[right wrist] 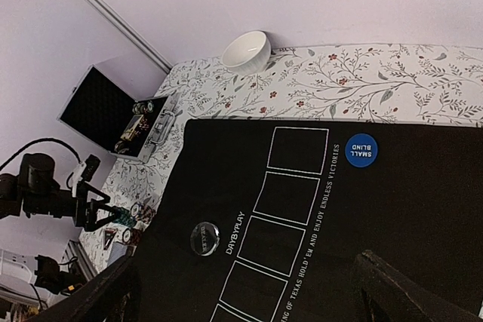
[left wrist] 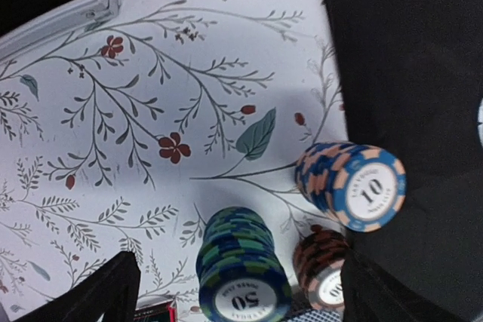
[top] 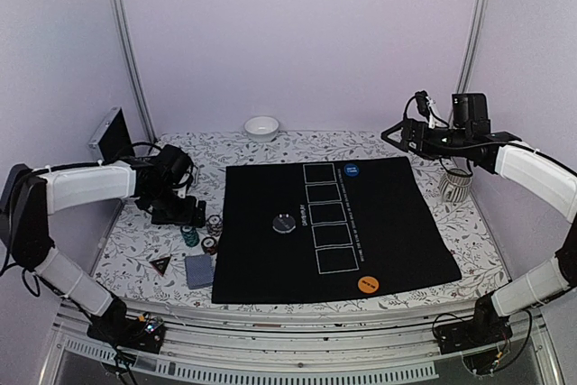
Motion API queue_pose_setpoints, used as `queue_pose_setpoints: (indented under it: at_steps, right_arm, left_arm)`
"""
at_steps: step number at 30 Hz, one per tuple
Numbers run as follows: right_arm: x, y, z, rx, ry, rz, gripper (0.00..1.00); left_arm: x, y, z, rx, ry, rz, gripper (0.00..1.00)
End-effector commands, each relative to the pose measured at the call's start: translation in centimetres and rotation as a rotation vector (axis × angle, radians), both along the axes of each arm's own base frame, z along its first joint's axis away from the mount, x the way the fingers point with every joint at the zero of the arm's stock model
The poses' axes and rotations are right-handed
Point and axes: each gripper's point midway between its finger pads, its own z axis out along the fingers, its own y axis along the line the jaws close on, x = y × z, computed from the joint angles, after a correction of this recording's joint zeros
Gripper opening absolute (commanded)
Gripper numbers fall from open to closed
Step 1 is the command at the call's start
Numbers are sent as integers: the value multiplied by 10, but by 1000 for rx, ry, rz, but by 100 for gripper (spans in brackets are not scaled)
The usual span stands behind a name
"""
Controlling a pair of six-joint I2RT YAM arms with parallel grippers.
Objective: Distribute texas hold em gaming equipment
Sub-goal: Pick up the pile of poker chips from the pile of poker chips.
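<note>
Caller: Chips on the left side, three little stacks on the floral cloth (left wrist: 136, 111). The left gripper (top: 191, 216) is right over them, jaws spread wide, gripping nothing.

Analyst: From the left wrist camera, the green stack (left wrist: 243, 265) marked 50 sits between the two fingers (left wrist: 106, 295), touching neither as far as I can see. The reddish-brown stack (left wrist: 323, 262) is just beside it, and the blue-and-peach stack (left wrist: 353, 183) marked 10 stands right at the edge of the black mat (left wrist: 407, 73).

Caller: Nearer the arm bases we've got the triangle marker (top: 160, 264) and the playing cards (top: 198, 270), backs up, side by side on the cloth, off the mat.

Analyst: On the mat itself (it's printed with a column of five card outlines) the black disc (top: 285, 223) lies about mid-mat, beside the middle outline. The blue disc (right wrist: 360, 150) reading SMALL BLIND is by the far end of the column, the orange disc (top: 367, 284) by the near end.

Caller: Right gripper (top: 406, 137)?

Analyst: Up in the air by the far right corner of the mat, jaws wide apart, nothing in them. Well apart from every piece.

Caller: At the back, the white bowl (top: 261, 127) sits by the rear wall, and the silver case (right wrist: 113, 115) stands open at far left, with a few items inside I can't make out.
</note>
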Motion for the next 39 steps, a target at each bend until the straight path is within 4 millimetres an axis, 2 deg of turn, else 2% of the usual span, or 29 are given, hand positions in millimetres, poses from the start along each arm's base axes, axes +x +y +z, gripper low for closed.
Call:
queue_pose_setpoints:
  at_steps: [1, 5, 14, 22, 28, 32, 39]
  right_arm:
    - [2, 1, -1, 15, 6, 0, 99]
    - [3, -1, -5, 7, 18, -14, 99]
    - [8, 0, -10, 9, 35, -17, 99]
    - [8, 0, -7, 11, 31, -18, 99]
    - [8, -1, -4, 14, 24, -21, 99]
    - [8, -1, -1, 13, 19, -21, 99]
    - [9, 0, 4, 14, 8, -20, 99]
  left_arm:
    - [3, 9, -18, 99, 35, -8, 90]
    - [1, 6, -21, 85, 51, -11, 78]
    - [-8, 6, -27, 64, 69, -15, 66]
    - [-9, 2, -27, 43, 68, -19, 43]
    - [-7, 1, -20, 40, 67, -24, 23]
    - [-5, 4, -13, 58, 56, -23, 0]
    - [9, 6, 16, 91, 5, -36, 0]
